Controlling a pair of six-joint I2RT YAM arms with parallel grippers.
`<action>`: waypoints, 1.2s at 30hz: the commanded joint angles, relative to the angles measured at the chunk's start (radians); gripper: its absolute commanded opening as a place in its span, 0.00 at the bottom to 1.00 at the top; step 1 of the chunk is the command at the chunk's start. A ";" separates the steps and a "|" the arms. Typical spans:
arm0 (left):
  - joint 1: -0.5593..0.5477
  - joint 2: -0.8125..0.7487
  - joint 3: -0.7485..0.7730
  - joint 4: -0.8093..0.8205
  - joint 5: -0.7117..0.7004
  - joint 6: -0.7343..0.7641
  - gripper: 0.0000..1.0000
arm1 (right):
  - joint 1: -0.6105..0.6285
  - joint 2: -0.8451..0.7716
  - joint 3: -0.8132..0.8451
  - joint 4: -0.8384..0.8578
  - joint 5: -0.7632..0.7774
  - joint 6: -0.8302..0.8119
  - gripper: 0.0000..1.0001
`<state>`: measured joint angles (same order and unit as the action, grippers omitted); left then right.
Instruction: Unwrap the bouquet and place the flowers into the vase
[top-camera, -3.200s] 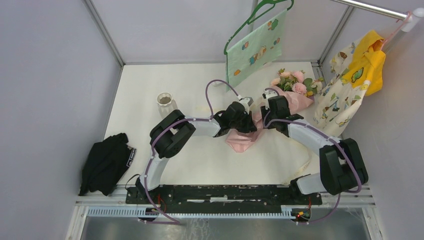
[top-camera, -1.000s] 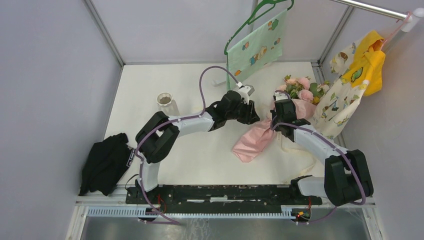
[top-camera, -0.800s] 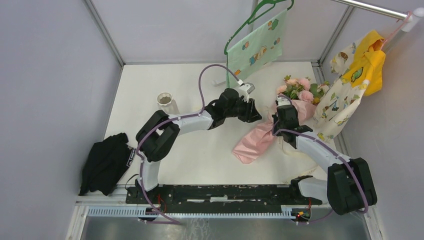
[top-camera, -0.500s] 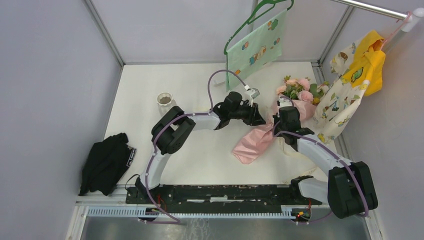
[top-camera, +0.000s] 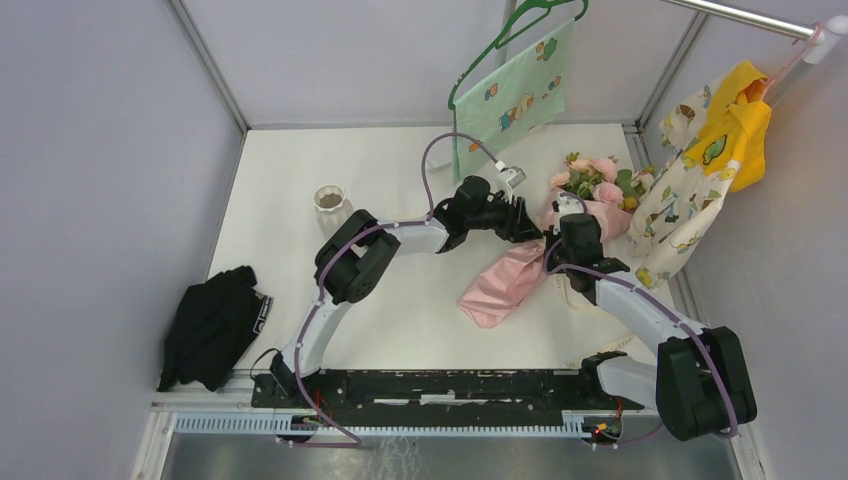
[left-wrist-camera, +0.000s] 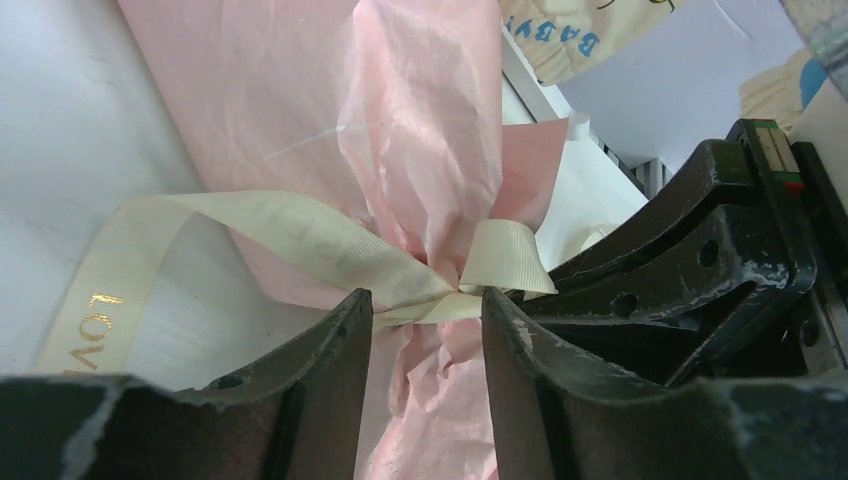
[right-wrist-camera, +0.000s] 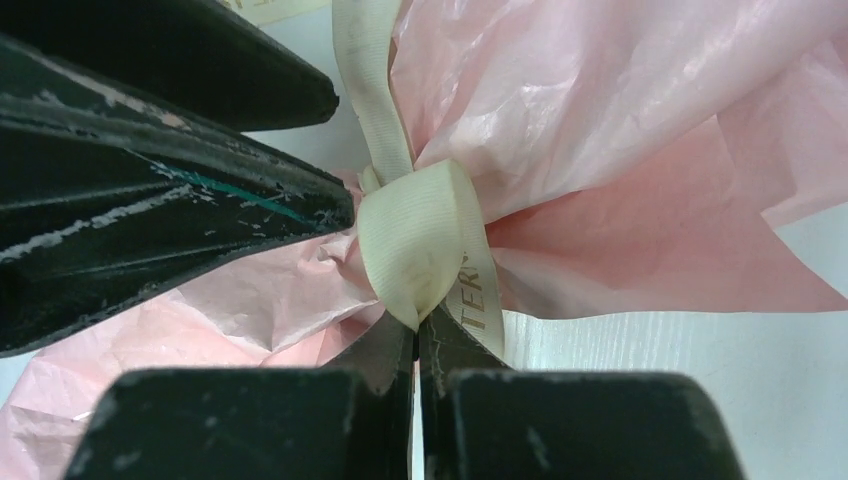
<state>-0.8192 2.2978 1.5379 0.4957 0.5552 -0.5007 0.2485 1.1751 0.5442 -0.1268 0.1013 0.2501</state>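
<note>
Bouquet (top-camera: 500, 285) ribbon (left-wrist-camera: 300, 235) knot between left jaws, loop in right jaws

You have a bouquet (top-camera: 505, 283) wrapped in pale pink paper; its ribbon (right-wrist-camera: 420, 240) is cream with gold lettering. Your flowers (top-camera: 597, 180) are pink and peach, green-leaved. The vase (top-camera: 331, 203) is white, the hanging cloth (top-camera: 510, 95) mint-green and cartoon-printed.

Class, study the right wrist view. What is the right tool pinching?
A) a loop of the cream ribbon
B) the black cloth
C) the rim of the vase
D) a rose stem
A: the right tool is shut on a loop of the cream ribbon tied around the pink-wrapped bouquet.
</note>
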 joint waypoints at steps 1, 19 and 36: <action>0.003 0.015 0.053 0.000 -0.026 0.031 0.52 | -0.001 -0.040 -0.010 0.062 -0.040 0.014 0.00; -0.029 0.018 -0.108 0.191 0.048 -0.105 0.40 | -0.001 -0.020 0.002 0.070 -0.064 0.026 0.00; -0.029 0.011 -0.177 0.189 -0.044 -0.143 0.18 | 0.000 -0.144 0.124 -0.121 0.084 -0.033 0.00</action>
<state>-0.8467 2.3363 1.3792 0.6735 0.5426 -0.6090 0.2489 1.0828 0.5747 -0.2302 0.1158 0.2436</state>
